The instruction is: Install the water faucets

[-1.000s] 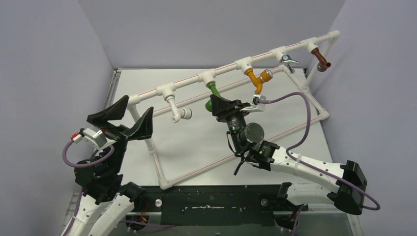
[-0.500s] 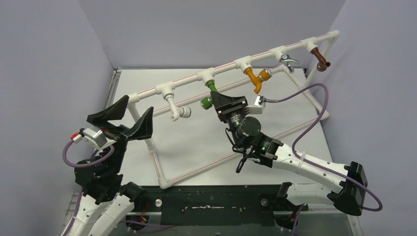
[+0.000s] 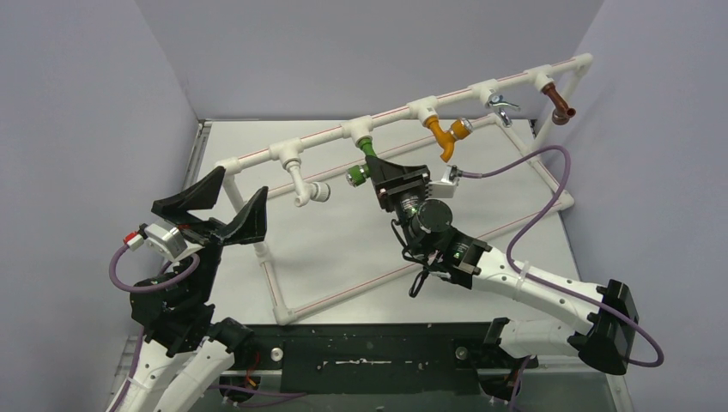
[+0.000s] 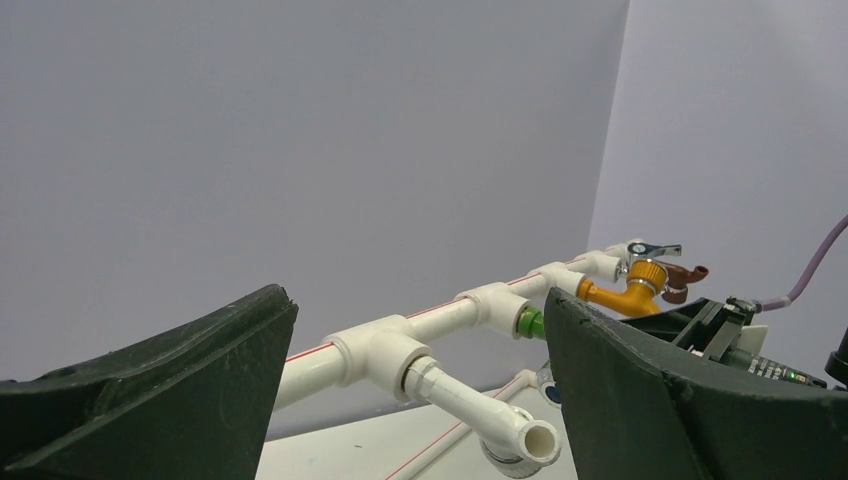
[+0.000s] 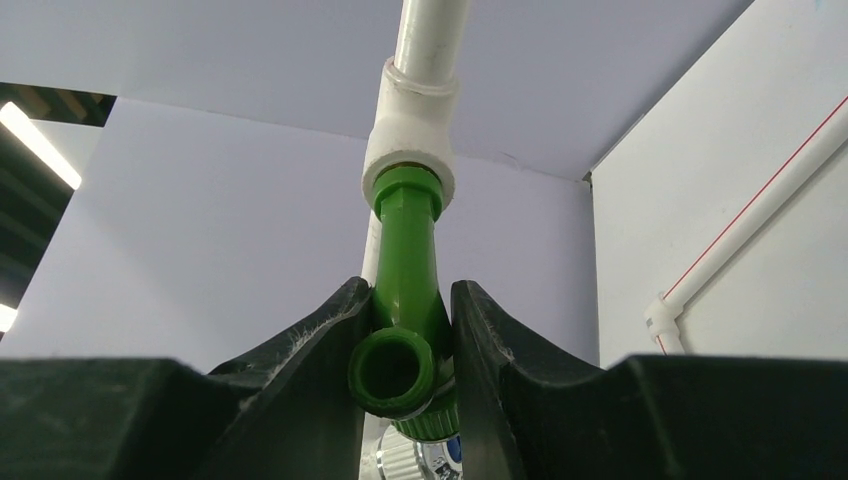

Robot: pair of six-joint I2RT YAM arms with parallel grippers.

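Green faucet (image 5: 405,260) is seated under the tee fitting (image 5: 412,140) of the pipe frame (image 3: 324,142), and its spout end is clamped by the right gripper (image 3: 380,174). The left gripper (image 3: 230,202) is held wide open and empty by the frame's left end.

Risks noted:
- The thread could be crossed by an off-axis twist.
- The frame (seemingly unanchored) could be dragged across the surface (image 3: 343,240).
- Grip could be lost on the smooth plastic.
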